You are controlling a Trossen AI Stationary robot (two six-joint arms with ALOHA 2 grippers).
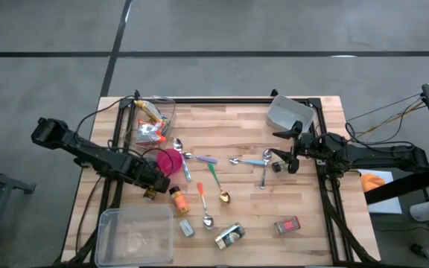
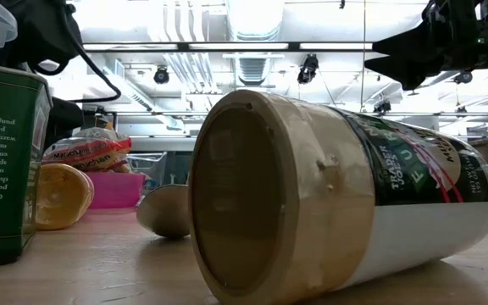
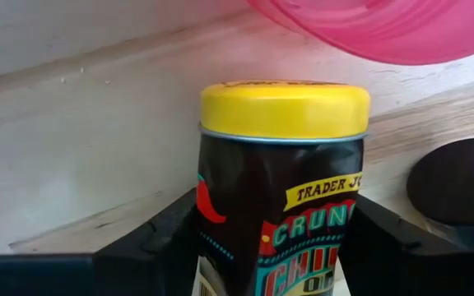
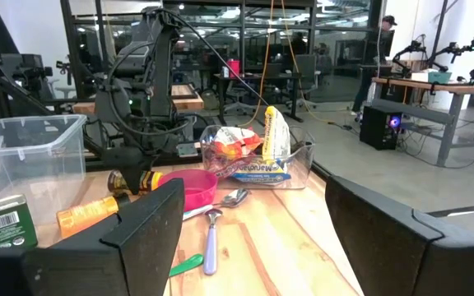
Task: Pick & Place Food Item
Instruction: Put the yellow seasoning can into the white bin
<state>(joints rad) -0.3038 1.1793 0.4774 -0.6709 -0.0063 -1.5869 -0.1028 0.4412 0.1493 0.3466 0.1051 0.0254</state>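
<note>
Yellow-lidded and dark-bodied, the jar [image 3: 282, 197] of chili condiment is the food item in play; it lies near the left edge of the wooden surface [image 1: 244, 123], just beside the pink bowl [image 1: 170, 160]. The left hand [image 1: 152, 186] has its two fingers [image 3: 163, 238] set either side of the jar's body, and in the left wrist view they appear to press against the label, though whether the grip is fully firm cannot be told from there. The step in hand is therefore the grasp itself, the pick half of the task.

The right hand [image 1: 285, 158] waits over the right half of the surface, its fingers [image 4: 142, 226] standing well apart with nothing between them.

Other items: a clear bin [image 1: 134, 234] at the near-left corner, a clear tray of snack packets [image 1: 149, 119] toward the far-left corner, an orange bottle [image 1: 179, 201] beside the jar, several spoons [image 1: 222, 195] about the middle, a second clear container [image 1: 289, 112] near the far-right corner, and a large pale-lidded jar [image 2: 312, 203] lying on its side before the low camera.

The next move calls for a settled clamp on the jar, then a lift clear of the pink bowl and the orange bottle before any carry. The clear tray toward the far-left corner is the likeliest destination, though the task sentence names none.
</note>
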